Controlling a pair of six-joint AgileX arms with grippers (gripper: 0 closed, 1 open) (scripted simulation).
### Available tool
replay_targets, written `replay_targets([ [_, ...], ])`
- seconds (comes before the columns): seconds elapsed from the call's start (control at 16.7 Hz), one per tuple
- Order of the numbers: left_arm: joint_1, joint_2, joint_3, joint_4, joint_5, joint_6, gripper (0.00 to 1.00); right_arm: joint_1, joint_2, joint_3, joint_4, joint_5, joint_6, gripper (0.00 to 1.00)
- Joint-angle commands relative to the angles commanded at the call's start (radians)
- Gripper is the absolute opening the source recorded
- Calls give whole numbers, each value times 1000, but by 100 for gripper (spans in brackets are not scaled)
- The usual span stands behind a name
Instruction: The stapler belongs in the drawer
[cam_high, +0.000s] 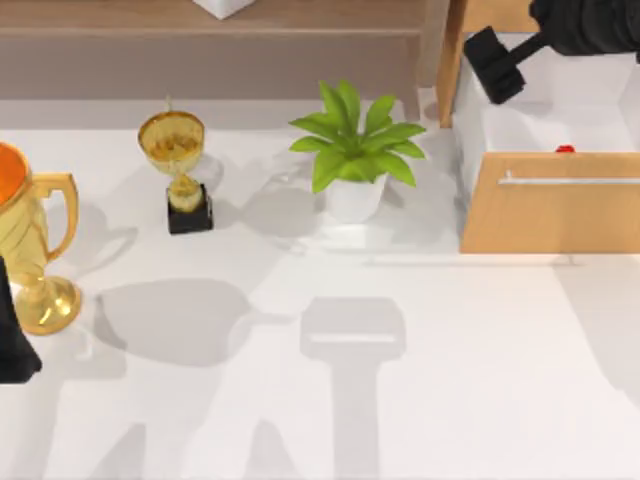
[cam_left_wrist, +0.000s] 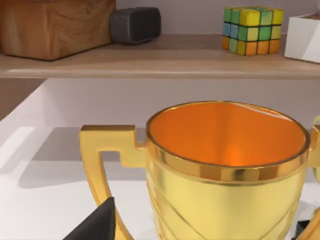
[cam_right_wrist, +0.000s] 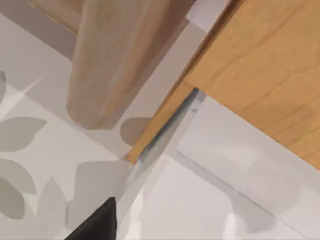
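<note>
While the front of the white table carries nothing but shadows, the potted plant at its middle serves as the marker for the rest. Nearest the camera and far to the plant's left stands a large gold trophy with an orange-lined cup, and tight against it, at the table's left edge, sits the dark left gripper; whether its jaws are released or clenched cannot be told. From the left wrist view the same trophy looms directly ahead of that arm, blocking most of what lies beyond.

Closer to the plant on its left is a small gold trophy on a black base, well apart from the large one. To the plant's right, the drawer stands pulled open, its tan front and silver bar handle facing forward and its white interior exposed behind. Just behind that front, inside the drawer, a sliver of the red stapler peeks over the top edge.

Farther back, right of the plant, the right gripper hangs over the rear of the drawer, touching nothing; the state of its jaws cannot be told. Behind the plant runs the brown shelf, and the left wrist view shows a wooden block, a dark speaker and a coloured puzzle cube on it.
</note>
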Motion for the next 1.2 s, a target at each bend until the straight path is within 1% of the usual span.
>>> replay_targets([
  [0.36,0,0,0,0,0,0,100,179,-163,-453,670,36,-355,100],
  [0.66,0,0,0,0,0,0,100,264,-163,-819,1208,93,-658,100],
  [0.9,0,0,0,0,0,0,100,249,-81,-1058,1579,165,-881,100],
  [1.08,0,0,0,0,0,0,100,192,-5,-1177,1805,231,-1022,100],
  [1.2,0,0,0,0,0,0,100,143,41,-1226,1924,274,-1097,100],
])
